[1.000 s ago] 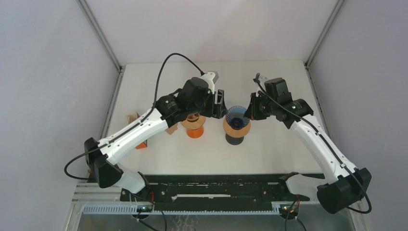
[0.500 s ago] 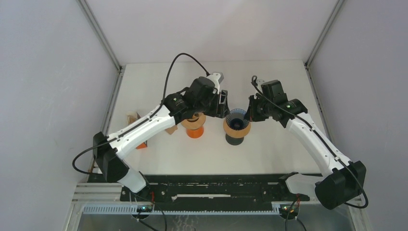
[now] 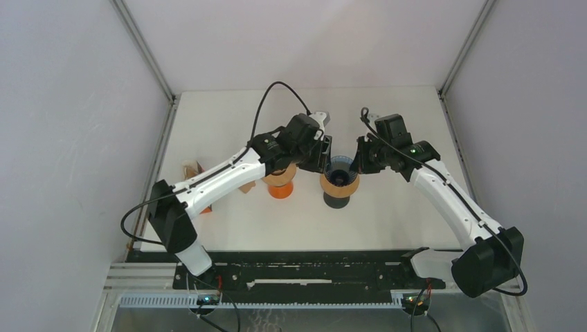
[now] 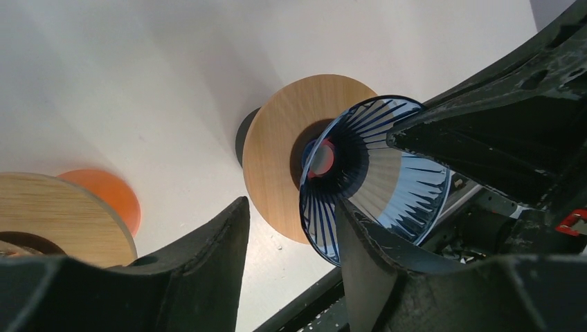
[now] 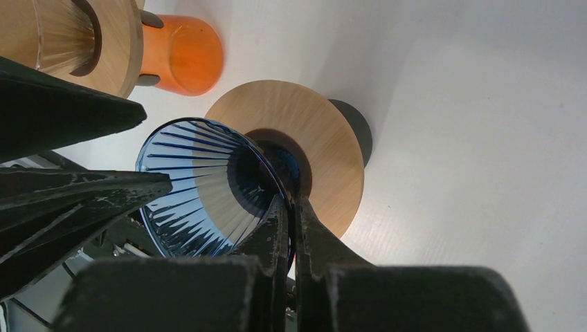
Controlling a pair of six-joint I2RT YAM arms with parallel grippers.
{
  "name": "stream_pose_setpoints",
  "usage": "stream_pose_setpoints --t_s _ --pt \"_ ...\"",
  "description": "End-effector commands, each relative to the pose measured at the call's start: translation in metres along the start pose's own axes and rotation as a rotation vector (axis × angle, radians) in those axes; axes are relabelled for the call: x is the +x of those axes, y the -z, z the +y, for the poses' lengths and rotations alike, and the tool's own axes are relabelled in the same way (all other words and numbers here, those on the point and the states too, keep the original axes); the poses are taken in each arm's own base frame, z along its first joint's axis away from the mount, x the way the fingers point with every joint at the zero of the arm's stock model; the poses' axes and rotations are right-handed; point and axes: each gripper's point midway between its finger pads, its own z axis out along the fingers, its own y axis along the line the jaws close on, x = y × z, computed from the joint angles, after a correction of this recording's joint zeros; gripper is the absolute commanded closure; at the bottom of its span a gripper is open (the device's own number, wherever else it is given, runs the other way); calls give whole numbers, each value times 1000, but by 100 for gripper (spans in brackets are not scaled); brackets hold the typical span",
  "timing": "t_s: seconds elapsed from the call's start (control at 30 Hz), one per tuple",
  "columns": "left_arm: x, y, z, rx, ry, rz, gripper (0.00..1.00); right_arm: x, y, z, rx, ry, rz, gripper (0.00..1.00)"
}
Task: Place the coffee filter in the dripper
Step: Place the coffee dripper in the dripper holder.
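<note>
Two grippers are meeting at the blue glass coffee filter, which is being held over the dripper, a wooden collar (image 5: 332, 138) on a dark base (image 5: 354, 128) in the middle of the table (image 3: 387, 214). The right gripper (image 5: 291, 204) is pinching the filter's rim, its jaws pressed together on the glass. The left gripper (image 4: 291, 214) is hanging spread and empty, with the near rim lying between its jaws; whether it is touching the glass is not clear. The coffee filter is showing in the right gripper. The cone is still being held over the collar, so the filter is probably not seated yet. Something pale and pleated is sitting in the second wooden ring (image 5: 121, 41) on the orange stand (image 5: 183, 55); it may be another filter, but this cannot be told. Judging from this, only the placing is remaining to do
</note>
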Motion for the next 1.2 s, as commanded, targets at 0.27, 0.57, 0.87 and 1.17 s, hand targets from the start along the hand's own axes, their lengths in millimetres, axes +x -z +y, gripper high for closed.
stream_pose_setpoints --t_s 0.27,0.57,0.87,1.17 --pt "-7 -3 -12 25 -18 20 66 19 -14 -15 44 -7 86 100" --pt "6 -12 -3 -10 -29 77 82 26 -23 -17 52 -8 132 100" --pt "27 -21 9 -42 -26 135 88 29 -28 -14 56 3 144 100" --pt "52 -34 22 -71 -19 208 90 32 -33 -13 58 3 160 100"
